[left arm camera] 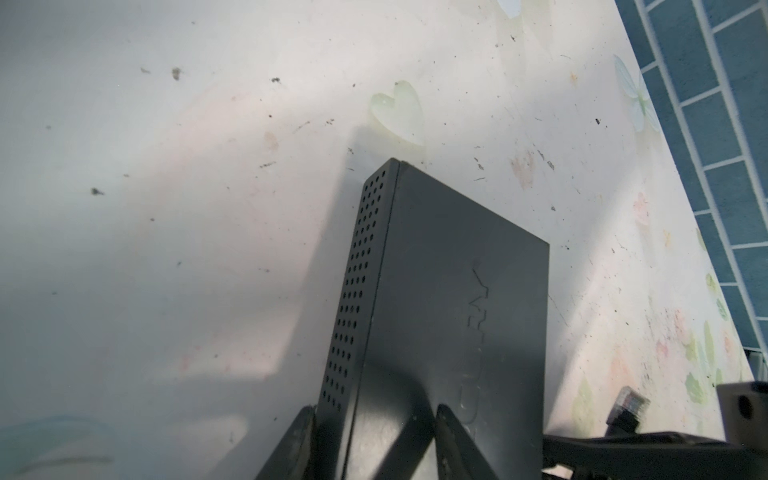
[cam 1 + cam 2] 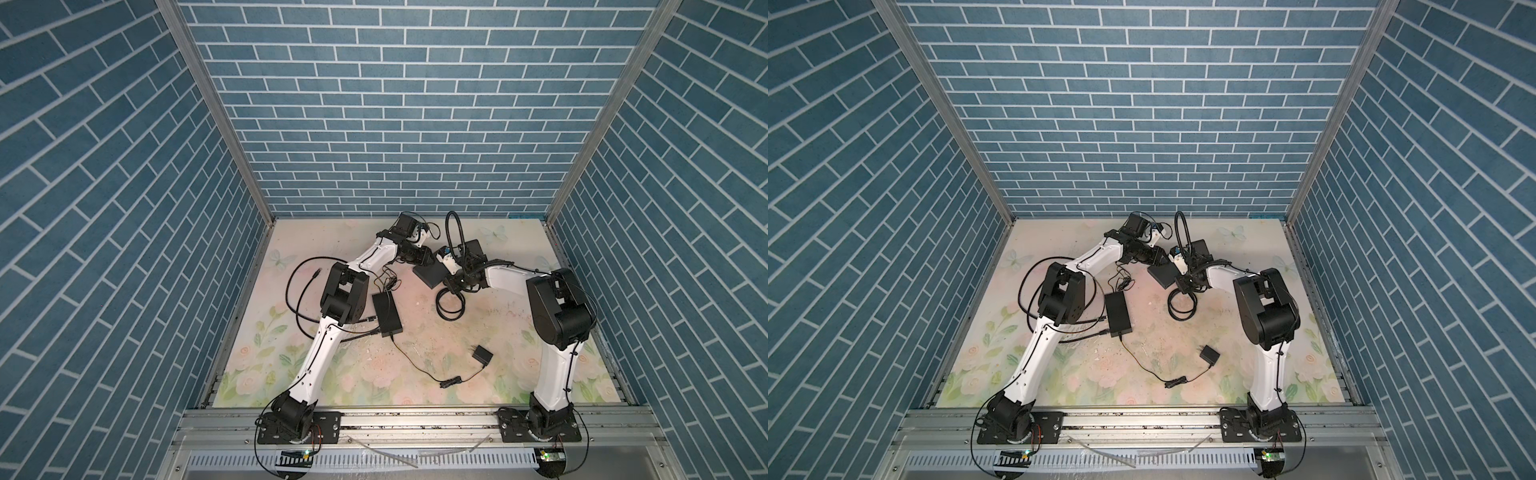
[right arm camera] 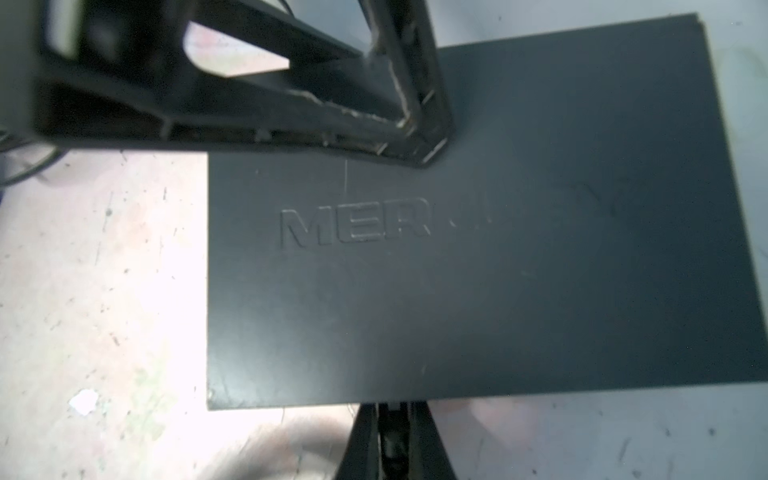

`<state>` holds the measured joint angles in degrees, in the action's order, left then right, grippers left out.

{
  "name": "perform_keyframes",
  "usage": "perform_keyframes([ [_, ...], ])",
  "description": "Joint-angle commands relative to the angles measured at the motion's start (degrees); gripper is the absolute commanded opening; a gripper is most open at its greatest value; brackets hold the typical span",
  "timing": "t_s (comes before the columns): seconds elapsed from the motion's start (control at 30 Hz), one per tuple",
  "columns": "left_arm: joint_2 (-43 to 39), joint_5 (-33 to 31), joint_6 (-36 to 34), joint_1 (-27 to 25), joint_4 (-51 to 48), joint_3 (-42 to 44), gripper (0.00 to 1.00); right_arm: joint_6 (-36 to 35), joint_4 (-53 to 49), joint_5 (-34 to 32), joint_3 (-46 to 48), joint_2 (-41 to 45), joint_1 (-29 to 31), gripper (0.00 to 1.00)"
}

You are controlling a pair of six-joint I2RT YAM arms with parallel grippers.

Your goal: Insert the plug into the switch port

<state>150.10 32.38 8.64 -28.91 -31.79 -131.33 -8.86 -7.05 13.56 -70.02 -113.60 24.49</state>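
Observation:
The switch (image 2: 429, 276) (image 2: 1162, 277) is a flat dark grey box with raised lettering, lying on the flowered mat near the back. My left gripper (image 1: 376, 409) (image 2: 435, 260) holds one end of it. One finger (image 1: 299, 436) lies against its vented side (image 1: 357, 291) and the other presses on its top face (image 1: 457, 270). My right gripper (image 3: 392, 411) (image 2: 446, 284) is shut on the plug (image 3: 392, 440), a dark piece between nearly closed jaws. Its tip sits at the switch's (image 3: 498, 291) near edge. The port is hidden.
A ribbed cable end (image 1: 628, 405) shows beside the right gripper. A black power brick (image 2: 387, 309) lies mid-mat, with a wall adapter (image 2: 482, 355) and thin cord in front. Cable coils (image 2: 451, 309) lie under the right arm. A stiff loop (image 2: 453, 232) rises over the right gripper.

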Motion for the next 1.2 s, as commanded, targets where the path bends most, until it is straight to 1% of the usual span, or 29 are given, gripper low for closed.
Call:
perform_keyframes([
  [0.0, 0.76, 11.22, -0.53, -5.79, -9.50, 0.82, 0.46, 4.55, 18.26, 1.40, 0.79, 0.23, 1.68, 0.00],
  [0.07, 1.47, 12.01, -1.23, -5.98, -10.11, 0.33, 0.46, 3.42, 17.56, 2.20, 0.33, 0.05, 2.03, 0.00],
  [0.13, 2.41, 12.93, -1.85, -6.33, -11.46, -0.71, 0.46, 3.21, 18.77, 1.43, 0.74, 0.27, 2.22, 0.00],
  [0.37, 2.52, 17.01, -1.11, -8.85, -10.34, 1.90, 0.45, 6.99, 26.41, -1.21, 1.57, 0.41, 2.75, 0.00],
  [0.43, 1.78, 18.08, 0.32, -9.32, -8.38, 3.96, 0.44, 7.64, 27.80, -3.33, 1.27, 0.27, 3.07, 0.00],
  [0.53, -0.41, 19.97, 2.82, -10.15, -3.37, 9.73, 0.44, 9.16, 30.62, -5.53, 1.24, 0.33, 3.02, 0.00],
  [0.73, -1.62, 21.44, 5.30, -11.25, 0.60, 14.34, 0.43, 11.80, 35.53, -5.60, 0.93, -0.96, 3.12, 0.03],
  [0.9, -3.60, 22.43, 7.17, -11.44, 4.37, 17.72, 0.43, 12.59, 39.50, -6.37, 1.87, -1.97, 3.11, 0.05],
  [0.97, -3.76, 22.33, 7.09, -11.44, 4.27, 17.57, 0.43, 12.98, 42.77, -5.51, 3.13, -1.80, 3.11, 0.06],
  [1.03, -3.51, 21.18, 5.34, -11.37, 2.05, 16.46, 0.43, 12.66, 43.98, -3.03, 4.07, -1.42, 3.11, 0.09],
  [1.1, -3.32, 19.35, 3.33, -11.01, -1.07, 15.07, 0.42, 11.35, 42.39, -0.44, 4.56, -0.72, 3.11, 0.11],
  [1.17, -3.71, 16.65, 2.88, -9.99, -2.52, 14.81, 0.42, 10.58, 40.11, -0.32, 5.67, 0.66, 3.06, 0.13],
])
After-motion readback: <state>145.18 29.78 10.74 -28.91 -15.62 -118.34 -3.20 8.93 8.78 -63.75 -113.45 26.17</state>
